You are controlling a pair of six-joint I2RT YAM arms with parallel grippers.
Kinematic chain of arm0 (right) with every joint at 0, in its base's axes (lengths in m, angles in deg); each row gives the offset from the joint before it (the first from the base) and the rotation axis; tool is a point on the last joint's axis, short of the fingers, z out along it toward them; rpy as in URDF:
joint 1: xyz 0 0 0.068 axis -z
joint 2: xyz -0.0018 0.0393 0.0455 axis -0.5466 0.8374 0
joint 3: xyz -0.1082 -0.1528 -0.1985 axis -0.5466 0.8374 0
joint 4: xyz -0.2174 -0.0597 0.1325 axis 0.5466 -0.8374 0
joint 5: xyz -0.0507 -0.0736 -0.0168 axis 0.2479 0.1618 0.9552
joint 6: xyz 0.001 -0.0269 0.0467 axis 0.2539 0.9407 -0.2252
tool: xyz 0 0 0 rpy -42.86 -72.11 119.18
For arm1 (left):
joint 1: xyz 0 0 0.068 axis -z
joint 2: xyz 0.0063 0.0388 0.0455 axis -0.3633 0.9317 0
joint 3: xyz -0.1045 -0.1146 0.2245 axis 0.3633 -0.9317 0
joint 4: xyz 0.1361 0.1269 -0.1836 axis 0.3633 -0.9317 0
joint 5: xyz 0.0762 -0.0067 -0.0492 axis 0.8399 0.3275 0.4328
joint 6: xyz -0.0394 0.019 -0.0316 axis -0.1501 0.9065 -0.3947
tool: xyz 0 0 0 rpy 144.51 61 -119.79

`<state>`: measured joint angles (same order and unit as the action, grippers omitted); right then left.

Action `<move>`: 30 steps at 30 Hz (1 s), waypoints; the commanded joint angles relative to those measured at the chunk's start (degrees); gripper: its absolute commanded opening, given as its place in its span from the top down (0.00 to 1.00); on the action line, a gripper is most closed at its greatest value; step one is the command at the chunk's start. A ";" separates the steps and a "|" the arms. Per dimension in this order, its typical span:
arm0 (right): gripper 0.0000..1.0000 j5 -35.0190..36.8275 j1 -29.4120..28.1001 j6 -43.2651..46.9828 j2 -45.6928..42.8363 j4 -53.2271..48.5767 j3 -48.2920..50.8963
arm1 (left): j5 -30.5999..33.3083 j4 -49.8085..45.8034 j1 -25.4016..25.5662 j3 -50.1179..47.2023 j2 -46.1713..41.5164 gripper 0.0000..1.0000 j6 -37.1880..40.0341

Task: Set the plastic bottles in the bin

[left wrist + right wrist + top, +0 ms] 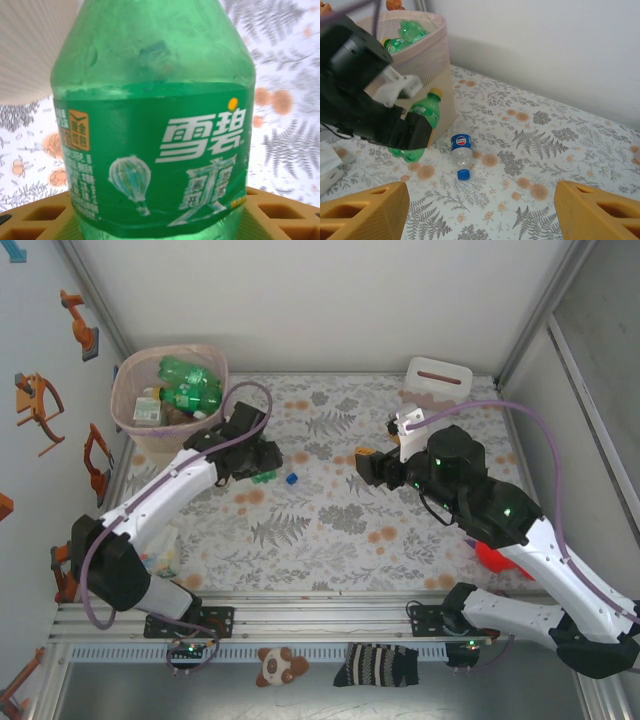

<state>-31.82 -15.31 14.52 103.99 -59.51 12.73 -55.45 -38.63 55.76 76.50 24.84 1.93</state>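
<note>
Transfer step: left claw point(262, 473) grips a green bottle point(155, 125) beside the bin point(118, 392); next it likely needs lifting over the rim. Right claw point(480, 207) hangs open, empty.

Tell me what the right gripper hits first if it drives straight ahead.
Probably the small blue-capped bottle, slightly left of centre ahead of the right gripper; depth is unclear, so it might meet the table first.

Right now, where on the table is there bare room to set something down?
Bare: the middle of the table beside the right gripper, and the back strip between the bin and the white box. Crowded: beside the bin, where the left gripper holds a green bottle near a blue-capped bottle.
</note>
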 commanded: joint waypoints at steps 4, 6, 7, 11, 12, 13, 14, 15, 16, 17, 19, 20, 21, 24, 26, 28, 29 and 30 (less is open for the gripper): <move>0.25 1.20 0.28 -0.34 -0.41 0.35 0.48 | -4.89 -2.20 -2.21 7.49 -6.54 0.43 9.96; 0.25 1.11 0.33 -0.32 -0.44 0.43 0.39 | -6.93 -3.25 -3.80 10.18 -7.37 0.44 12.42; 0.25 1.11 0.29 -0.20 -0.40 0.44 0.39 | -8.04 -3.72 -4.57 11.39 -7.57 0.44 13.67; 0.25 0.94 0.36 -0.10 -0.18 0.52 0.13 | -12.34 -6.40 -8.55 16.54 -7.60 0.44 19.38; 0.25 0.86 0.28 -0.16 -0.12 0.52 0.04 | -12.58 -6.98 -9.43 17.89 -7.49 0.44 20.85; 0.25 0.76 0.28 -0.14 0.02 0.53 0.04 | -12.65 -7.46 -10.22 19.09 -7.41 0.44 21.89; 0.25 0.81 0.28 -0.09 0.00 0.53 -0.03 | -12.84 -8.32 -11.18 20.63 -7.08 0.44 23.23; 0.25 0.76 0.28 -0.11 0.04 0.55 -0.04 | -13.40 -9.20 -12.45 22.17 -6.69 0.44 24.38; 0.25 0.76 0.36 -0.17 0.11 0.53 -0.05 | -13.67 -9.90 -13.66 23.47 -6.25 0.44 25.40; 0.25 0.68 0.31 -0.15 0.14 0.53 -0.05 | -14.02 -10.86 -15.18 25.03 -5.66 0.44 26.24; 0.25 0.67 0.29 -0.09 0.19 0.52 -0.15 | -14.87 -12.56 -18.21 27.77 -4.53 0.45 28.25; 0.25 0.67 0.30 -0.12 0.28 0.53 -0.18 | -15.08 -13.34 -19.90 29.19 -3.86 0.45 29.30; 0.25 0.67 0.33 -0.17 0.27 0.42 -0.22 | -15.17 -14.27 -21.50 30.43 -3.13 0.44 30.57; 0.25 0.67 0.33 -0.12 0.49 0.46 -0.51 | -15.80 -16.62 -26.26 34.26 -0.75 0.44 34.10; 0.25 0.54 0.32 -0.14 0.70 0.44 -0.73 | -16.27 -18.00 -29.25 36.38 0.87 0.44 36.69; 0.25 0.50 0.33 -0.01 1.01 0.47 -0.97 | -16.67 -18.43 -31.73 37.47 1.89 0.45 39.32; 0.25 0.50 0.28 -0.04 1.16 0.48 -1.06 | -16.49 -18.31 -33.00 37.66 2.31 0.45 40.39; 0.25 0.50 0.28 -0.08 1.34 0.53 -1.10 | -16.40 -18.23 -34.36 37.79 2.76 0.45 41.06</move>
<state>-31.84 -15.31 14.55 104.98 -59.47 12.73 -70.58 -54.24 23.83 112.56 26.66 36.96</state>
